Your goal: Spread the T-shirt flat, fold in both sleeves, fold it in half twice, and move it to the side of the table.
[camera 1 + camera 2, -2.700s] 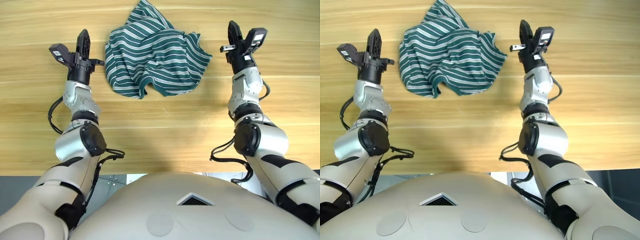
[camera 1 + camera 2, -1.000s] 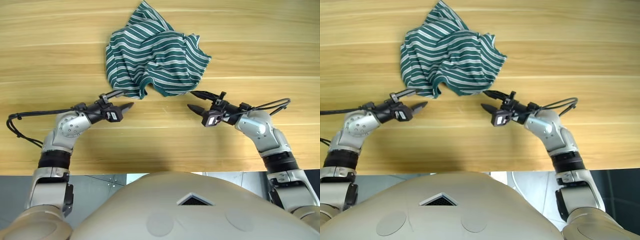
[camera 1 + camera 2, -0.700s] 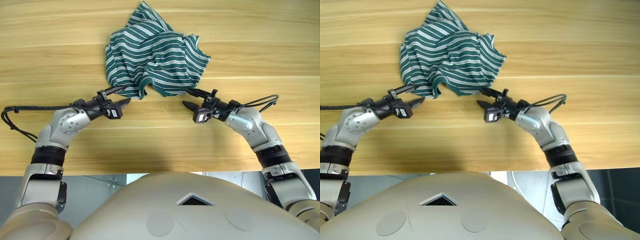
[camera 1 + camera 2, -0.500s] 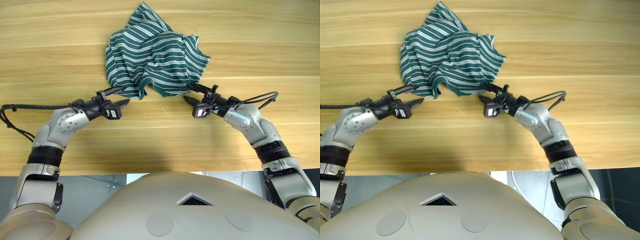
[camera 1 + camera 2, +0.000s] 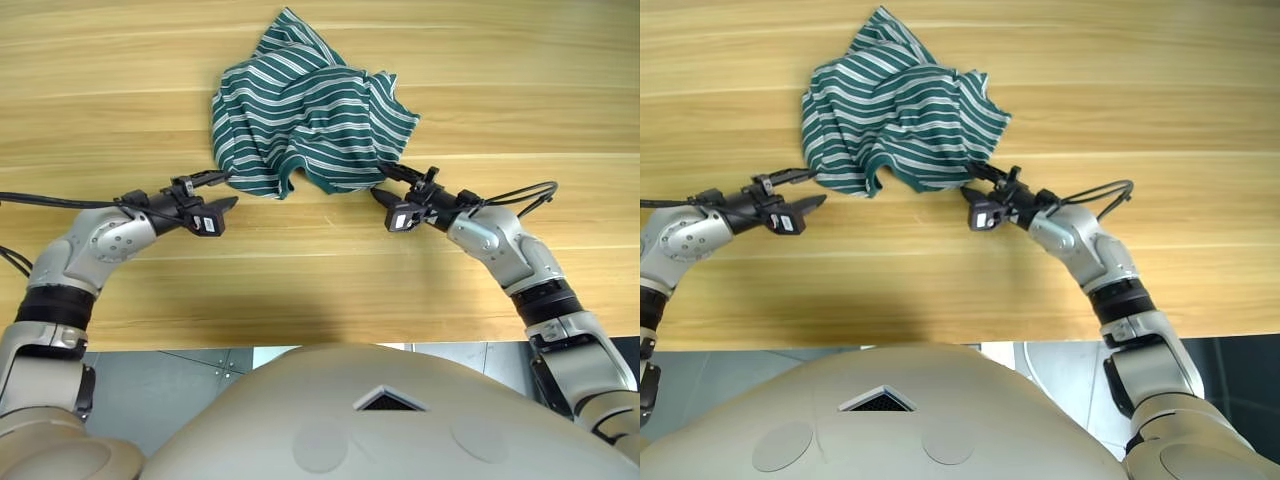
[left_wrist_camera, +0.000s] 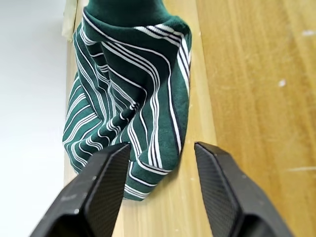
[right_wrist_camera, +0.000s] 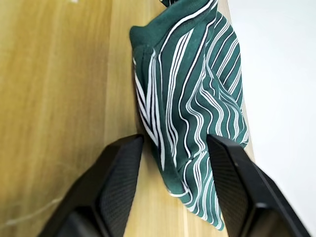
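Note:
A green T-shirt point(image 5: 305, 115) with white stripes lies crumpled in a heap on the wooden table point(image 5: 520, 90). My left gripper point(image 5: 230, 188) is open, low over the table, pointing at the heap's near left corner with a small gap to the cloth. In the left wrist view the left gripper point(image 6: 162, 145) frames a striped fold of the T-shirt point(image 6: 128, 89). My right gripper point(image 5: 378, 181) is open at the heap's near right edge, its fingertips close to the cloth. The right wrist view has the right gripper point(image 7: 175, 140) either side of a fold of the T-shirt point(image 7: 192, 89).
Bare wood stretches to both sides of the heap and between it and the table's near edge point(image 5: 300, 345). Cables loop off both forearms near the table top.
Both arms swung back from beside the heap to its near side. Over the last second the right gripper held still at the right edge; the left gripper slid leftward.

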Controlling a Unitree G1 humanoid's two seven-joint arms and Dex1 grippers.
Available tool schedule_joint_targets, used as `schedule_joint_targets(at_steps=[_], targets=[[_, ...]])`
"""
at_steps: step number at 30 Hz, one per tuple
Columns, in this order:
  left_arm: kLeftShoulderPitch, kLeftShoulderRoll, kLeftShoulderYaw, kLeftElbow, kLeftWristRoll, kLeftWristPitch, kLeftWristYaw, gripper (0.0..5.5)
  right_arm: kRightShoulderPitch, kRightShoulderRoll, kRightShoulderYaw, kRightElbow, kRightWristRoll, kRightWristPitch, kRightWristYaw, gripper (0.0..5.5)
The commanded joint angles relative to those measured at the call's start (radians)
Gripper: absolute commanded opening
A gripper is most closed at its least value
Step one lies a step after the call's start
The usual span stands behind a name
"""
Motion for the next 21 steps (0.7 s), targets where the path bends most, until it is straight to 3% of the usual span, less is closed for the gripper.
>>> schedule_joint_targets(at_steps=[1,18,21], targets=[[0.037,0.007,-0.113,0.082,0.154,0.100,-0.059,2.42,0.005,-0.008,0.024,0.000,-0.011,0.022,0.014,2.37],[-0.015,-0.012,-0.202,0.018,0.140,0.205,-0.063,2.42,0.005,-0.011,0.029,-0.004,0.024,0.066,0.010,2.37],[-0.018,-0.007,-0.209,0.035,0.145,0.208,-0.053,1.96,-0.007,-0.011,0.025,0.014,0.022,0.081,0.002,1.91]])
